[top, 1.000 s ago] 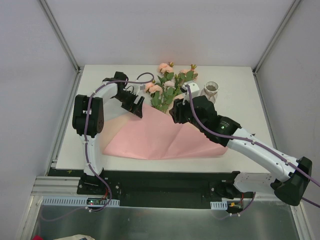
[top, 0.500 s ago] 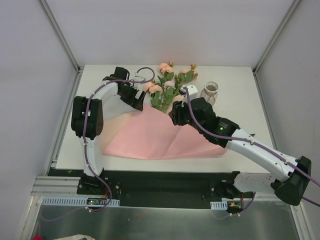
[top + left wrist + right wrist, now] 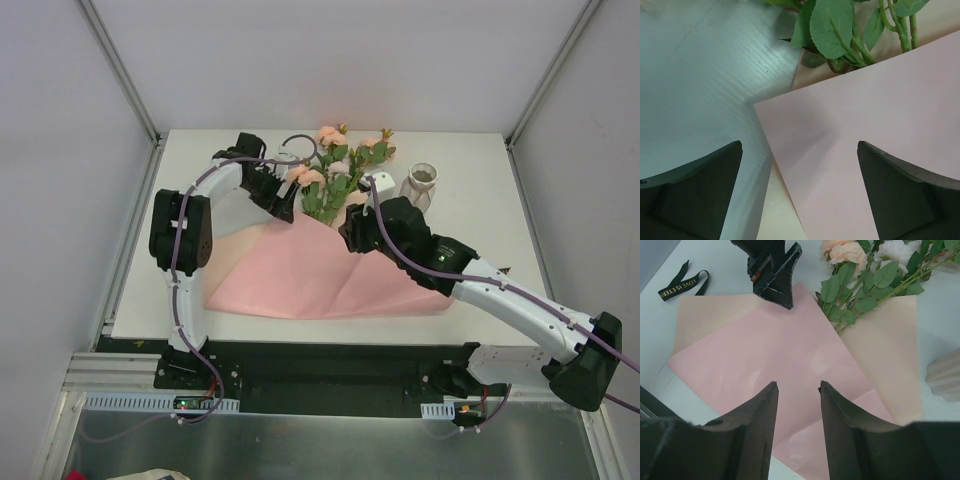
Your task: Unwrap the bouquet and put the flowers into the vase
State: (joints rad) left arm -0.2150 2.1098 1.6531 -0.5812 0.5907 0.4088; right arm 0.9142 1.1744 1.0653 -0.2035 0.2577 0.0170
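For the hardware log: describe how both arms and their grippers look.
Both the left arm and right arm have white links with bulky black joint housings, and a purple cable runs along each. A small green light glows on the right arm's black housing. The left gripper and right gripper have matte black, wedge-shaped fingers tapering to the tips.

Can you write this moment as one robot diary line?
ribbon: off, lying loose | pink paper: spread flat | flowers: lying at paper's far edge | vase: no flowers yet | left tool: open | right tool: open, empty
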